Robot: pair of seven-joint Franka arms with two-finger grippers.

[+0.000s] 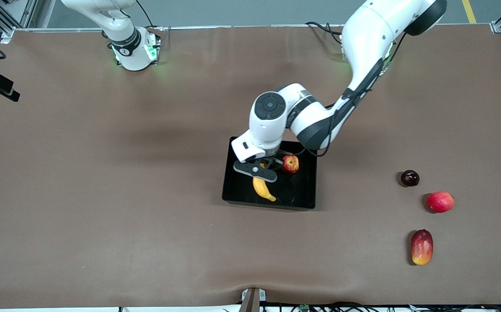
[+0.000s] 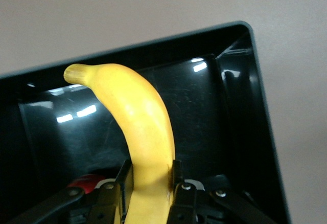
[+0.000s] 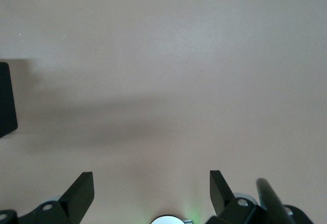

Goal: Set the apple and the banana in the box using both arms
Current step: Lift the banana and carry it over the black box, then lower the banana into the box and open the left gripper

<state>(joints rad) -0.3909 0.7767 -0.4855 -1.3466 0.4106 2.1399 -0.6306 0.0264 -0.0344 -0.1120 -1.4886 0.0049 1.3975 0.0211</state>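
The left gripper's (image 2: 148, 183) fingers (image 2: 124, 175) clamped the banana (image 2: 138, 127) over the box (image 1: 237, 190). The apple (image 1: 290, 164) already lay inside, at the banana's two o'clock, so only release remained. The right gripper (image 3: 152, 191) waited with jaws wide over bare table. Three other fruits lay well apart; nothing blocked the drop.

No readable text anywhere

A small light mark is showing on the black band of the right arm (image 1: 125, 45) near its base — too small to read — and nothing else is carrying lettering, labels or numbers.
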